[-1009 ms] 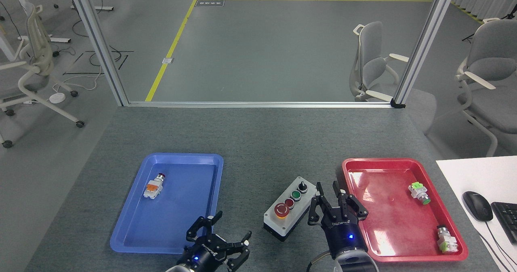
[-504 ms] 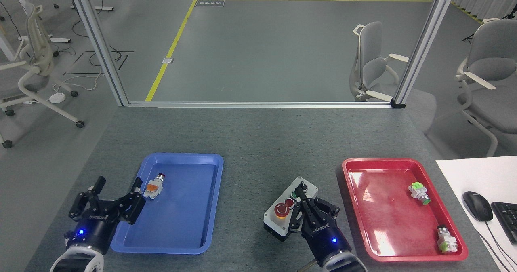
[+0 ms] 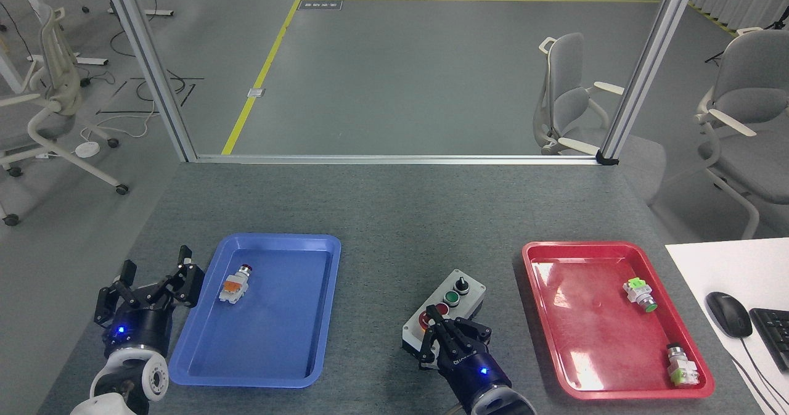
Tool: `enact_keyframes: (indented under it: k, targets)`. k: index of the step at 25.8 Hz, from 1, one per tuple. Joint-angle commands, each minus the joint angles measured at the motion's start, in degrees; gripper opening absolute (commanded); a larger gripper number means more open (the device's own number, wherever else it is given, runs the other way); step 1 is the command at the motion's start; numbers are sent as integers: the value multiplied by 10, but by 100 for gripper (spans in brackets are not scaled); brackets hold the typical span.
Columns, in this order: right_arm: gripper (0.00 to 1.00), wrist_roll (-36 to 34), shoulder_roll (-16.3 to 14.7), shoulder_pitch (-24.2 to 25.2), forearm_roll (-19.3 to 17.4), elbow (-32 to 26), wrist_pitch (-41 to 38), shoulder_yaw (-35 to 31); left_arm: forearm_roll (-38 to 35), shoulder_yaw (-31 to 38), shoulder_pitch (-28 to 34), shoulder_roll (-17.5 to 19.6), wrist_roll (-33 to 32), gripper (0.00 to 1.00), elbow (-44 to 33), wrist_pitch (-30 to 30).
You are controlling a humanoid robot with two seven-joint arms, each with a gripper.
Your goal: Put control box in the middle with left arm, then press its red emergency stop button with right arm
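Grey speckled felt of the tabletop point(image 3: 394, 217) carries the control box point(image 3: 459, 298), which sits on the bare strip between the blue tray point(image 3: 203, 365) and the red tray point(image 3: 536, 316), angled so its row of controls runs from near-left to far-right. That looks to me like the middle, so I judge the placing step done.

My right hand point(image 3: 447, 341) is over the near end of the box, fingers drawn close together into 1 blunt tip, clamped on nothing. They cover most of the red emergency stop button point(image 3: 424, 320); only a sliver of red shows at their left edge. Bunched fingers suit a push better than spread ones. Whether they already bear on the button I cannot tell.

Green button point(image 3: 452, 298) and black knob point(image 3: 461, 285) stay clear beyond my fingers, so the press should not catch them.

My left hand point(image 3: 154, 282) rests off to the left of the blue tray, fingers spread apart, empty, out of the way. 1 loose red-capped switch point(image 3: 233, 285) lies in that tray, not my target.
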Motion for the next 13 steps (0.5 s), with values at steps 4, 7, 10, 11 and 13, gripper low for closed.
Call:
enact_keyframes:
  k: [4,7,10,11,13]
  targets:
    - [0,19,0,-2,-2,21,3,2,-5,0,-4,-5,1,99,-1,0]
    - [0,33,1,-2,-9,22,8,1,-5,-2,-1,-7,0,99,-1,0]
    - [0,27,0,-2,-16,10,11,-1,-5,-2,-1,-5,-1,99,2,0]
    - [0,27,0,-2,-23,0,13,-2,-5,-2,-1,-5,-1,99,3,0]
    - [0,26,1,-3,-41,-22,13,-4,-5,-2,0,-5,-1,99,2,1]
